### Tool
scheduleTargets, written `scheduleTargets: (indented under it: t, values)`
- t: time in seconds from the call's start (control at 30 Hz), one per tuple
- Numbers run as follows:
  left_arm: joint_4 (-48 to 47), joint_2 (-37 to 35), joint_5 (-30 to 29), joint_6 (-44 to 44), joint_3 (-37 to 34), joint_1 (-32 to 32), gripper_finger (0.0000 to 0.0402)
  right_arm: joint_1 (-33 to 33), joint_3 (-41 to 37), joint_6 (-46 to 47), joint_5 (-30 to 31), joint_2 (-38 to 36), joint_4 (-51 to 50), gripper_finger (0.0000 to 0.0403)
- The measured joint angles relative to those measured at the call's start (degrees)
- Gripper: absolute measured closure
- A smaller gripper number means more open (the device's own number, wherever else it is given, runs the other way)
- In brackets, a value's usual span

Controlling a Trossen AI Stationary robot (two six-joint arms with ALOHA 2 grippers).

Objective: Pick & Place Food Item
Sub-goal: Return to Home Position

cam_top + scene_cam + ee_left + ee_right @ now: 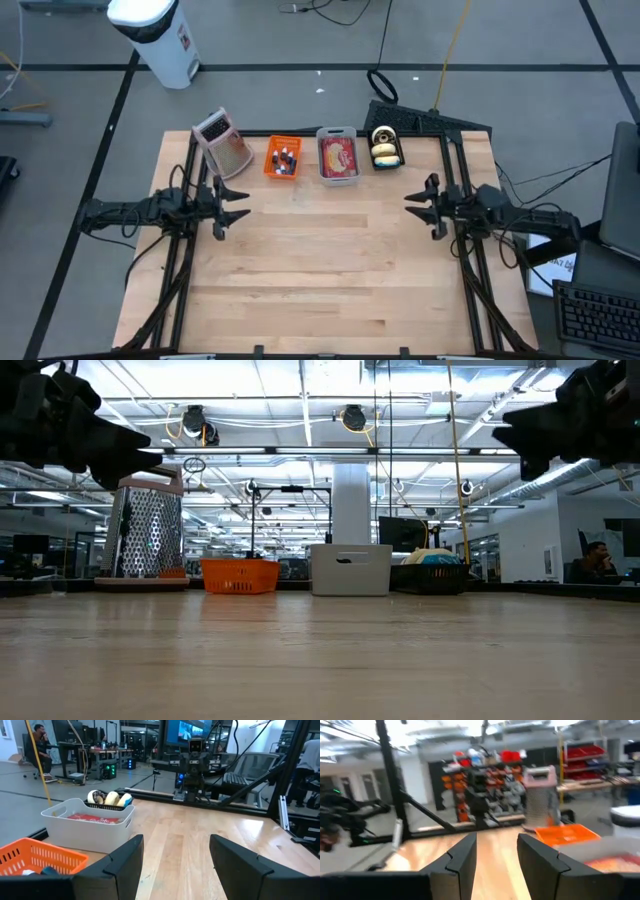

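Note:
A row of containers stands along the table's far edge: a metal grater [222, 140], an orange basket [283, 158] of small items, a white bin [338, 178] with a red food packet [338, 154] lying in it, and a black basket [387, 160] with yellow and white food pieces [385, 150]. My left gripper [243, 204] hovers open over the table's left side, pointing level toward the right. My right gripper [409, 204] hovers open over the right side, facing it. Both wrist views show nothing between the fingers of the left gripper [175, 842] or the right gripper [496, 837].
Bare wooden tabletop [330, 270] spreads between and in front of the two grippers. A white bin with a dark band below its white top stands on the floor beyond the far left corner. A keyboard [600, 315] and a screen sit off the table's right side.

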Motion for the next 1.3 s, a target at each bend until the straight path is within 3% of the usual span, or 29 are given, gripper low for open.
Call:
scheduleTargets:
  t: [0.47,1.3]
  values:
    - [0.14,0.0,0.04,0.31,-0.03,0.0,0.0172,0.77,-0.09,-1.98,1.29,0.05,-7.4,0.0273]
    - [0.31,0.0,0.04,0.31,-0.07,-0.02,0.0172,0.75,-0.15,-1.96,1.23,0.04,-7.77,0.0273]
